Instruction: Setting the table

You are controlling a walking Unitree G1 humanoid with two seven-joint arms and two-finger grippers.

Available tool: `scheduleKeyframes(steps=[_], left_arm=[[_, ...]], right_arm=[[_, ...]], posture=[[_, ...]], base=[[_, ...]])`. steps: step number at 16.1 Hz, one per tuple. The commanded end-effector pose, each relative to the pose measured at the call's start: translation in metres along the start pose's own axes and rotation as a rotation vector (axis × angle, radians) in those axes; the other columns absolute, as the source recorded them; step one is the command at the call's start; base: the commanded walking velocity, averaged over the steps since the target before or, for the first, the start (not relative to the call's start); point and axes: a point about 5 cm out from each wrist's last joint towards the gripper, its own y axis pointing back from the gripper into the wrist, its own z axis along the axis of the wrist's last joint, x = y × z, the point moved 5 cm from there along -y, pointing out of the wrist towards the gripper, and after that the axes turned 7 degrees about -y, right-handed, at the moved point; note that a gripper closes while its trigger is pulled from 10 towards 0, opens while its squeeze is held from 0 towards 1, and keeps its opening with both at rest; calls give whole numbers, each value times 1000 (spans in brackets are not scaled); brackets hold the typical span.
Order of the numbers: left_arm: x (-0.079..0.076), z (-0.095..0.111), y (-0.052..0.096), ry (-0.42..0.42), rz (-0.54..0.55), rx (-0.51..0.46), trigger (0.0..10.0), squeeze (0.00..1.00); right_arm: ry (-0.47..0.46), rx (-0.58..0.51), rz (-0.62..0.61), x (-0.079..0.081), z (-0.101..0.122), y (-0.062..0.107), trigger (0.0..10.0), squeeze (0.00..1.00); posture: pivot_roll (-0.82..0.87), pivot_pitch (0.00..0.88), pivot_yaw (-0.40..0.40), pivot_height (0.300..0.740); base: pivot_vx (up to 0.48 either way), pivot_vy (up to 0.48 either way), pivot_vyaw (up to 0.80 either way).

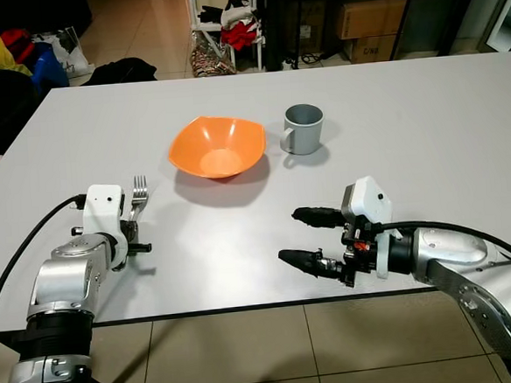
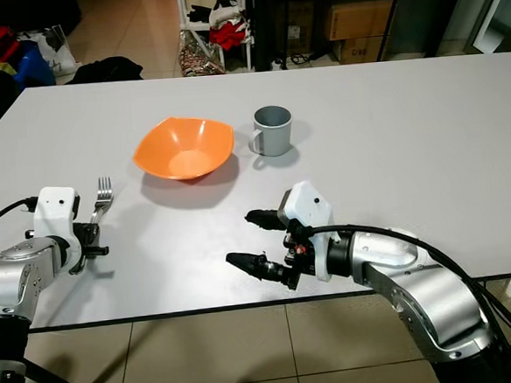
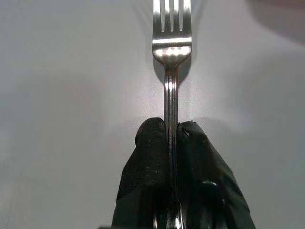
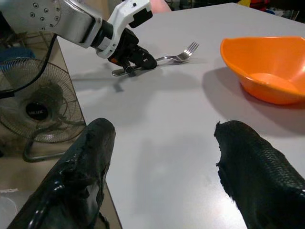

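Note:
A silver fork (image 1: 139,194) is held just above the grey table (image 1: 427,136), left of an orange bowl (image 1: 217,147). My left gripper (image 3: 170,131) is shut on the fork's handle (image 3: 171,95), with the tines pointing away from me toward the far side. A grey mug (image 1: 304,128) stands upright just right of the bowl. Near the front edge, my right gripper (image 1: 291,235) hovers over bare table in front of the bowl. It is open, with nothing between its fingers (image 4: 248,167). From the right wrist view I also see the left gripper (image 4: 136,57) holding the fork (image 4: 177,57).
The table's front edge (image 1: 246,308) runs just under both grippers, with tiled floor below. A floor fan (image 4: 33,112) stands beside the table on my left. Bags (image 1: 18,55), a rack with clothes (image 1: 231,27) and cardboard boxes (image 1: 370,17) stand beyond the far edge.

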Motion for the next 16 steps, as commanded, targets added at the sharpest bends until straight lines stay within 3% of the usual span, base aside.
scheduleKeyframes(steps=[1,3,4,5,6,10,13,14,15,16], left_arm=[[7,-4,-1,2,26,17,10000,0],[9,-3,-2,1,25,7,10000,47],[9,-2,-3,-2,20,4,10000,573],[9,-1,-4,-11,14,0,10000,973],[10,0,-4,-19,15,0,10000,1000],[16,-1,-3,-51,32,1,10000,1000],[27,22,16,-107,74,-104,10000,1000],[40,70,51,-40,176,-407,10000,0],[40,77,62,-18,183,-463,10000,0],[26,78,76,-28,148,-504,10000,0]], right_arm=[[16,2,11,0,3,-1,10000,0],[16,2,15,0,3,-1,10000,0],[16,0,17,0,3,-2,10000,0],[18,3,16,-1,2,-3,10000,0],[20,5,16,-1,2,-3,10000,0],[20,2,16,1,1,-3,10000,0],[12,-25,-19,-1,5,2,10000,0],[-16,-86,-162,-15,8,8,10000,0],[-21,-111,-220,-21,9,10,10000,0],[-5,-150,-317,-29,11,12,10000,0]], posture=[[-60,4,34,740],[-60,3,30,740],[-61,2,30,740],[-63,2,33,740],[-64,2,33,740],[-67,0,36,740],[-73,0,44,740],[-71,0,48,740],[-69,0,48,740],[-69,0,49,740]], base=[[0,0,0],[0,0,0],[0,0,0],[0,0,0],[0,0,0],[0,0,0],[0,0,0],[0,0,0],[0,0,0],[0,0,0]])
